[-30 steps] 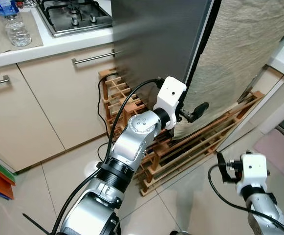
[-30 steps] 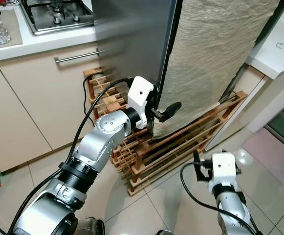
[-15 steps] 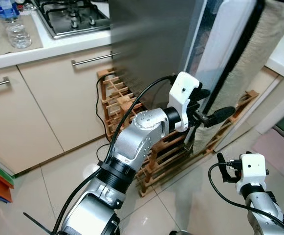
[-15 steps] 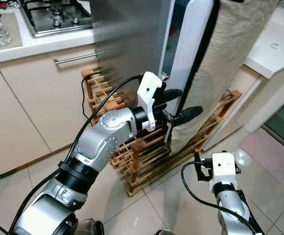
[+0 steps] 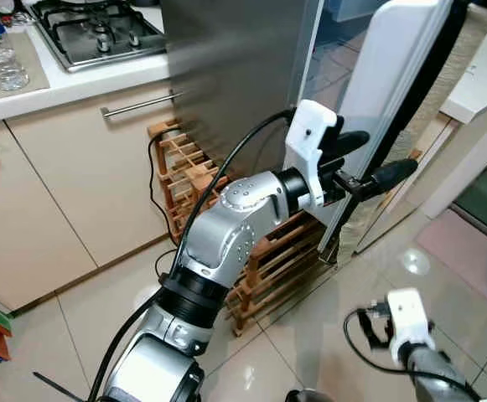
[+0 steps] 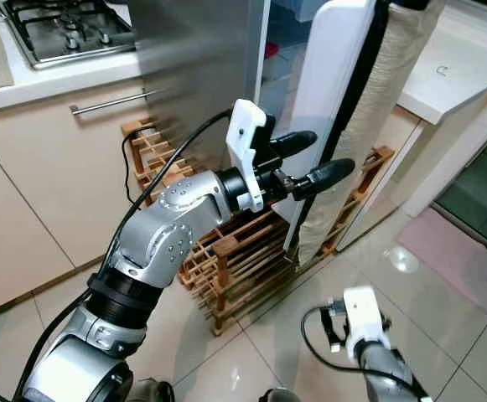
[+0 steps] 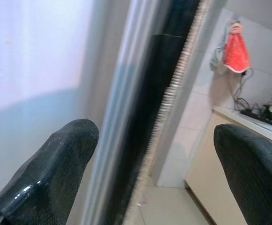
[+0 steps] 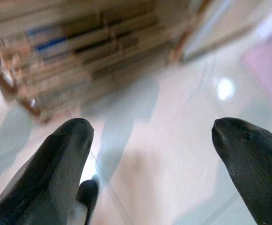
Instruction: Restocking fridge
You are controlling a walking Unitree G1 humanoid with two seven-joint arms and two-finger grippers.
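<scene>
The steel fridge (image 5: 235, 67) stands beside the kitchen counter, its door (image 5: 394, 84) swung partly open with the white inner face showing. My left gripper (image 5: 373, 159) is open and reaches out at mid height, its two black fingers straddling the door's free edge. In the left wrist view the dark door seal (image 7: 159, 93) runs between the fingertips (image 7: 56, 164). A beige textured cloth (image 6: 402, 92) covers the door's outer face. My right gripper (image 8: 150, 140) hangs low over the tiled floor, open and holding nothing.
A wooden rack (image 5: 268, 260) sits on the floor at the fridge's foot. The counter to the left carries a gas hob (image 5: 101, 33) and a water bottle (image 5: 0, 59). A white counter (image 5: 478, 75) and a pink mat (image 5: 469, 260) lie to the right.
The fridge door has swung from nearly shut to further open, with my left gripper following its edge rightward. The right arm has dropped lower. The camera has shifted slightly.
</scene>
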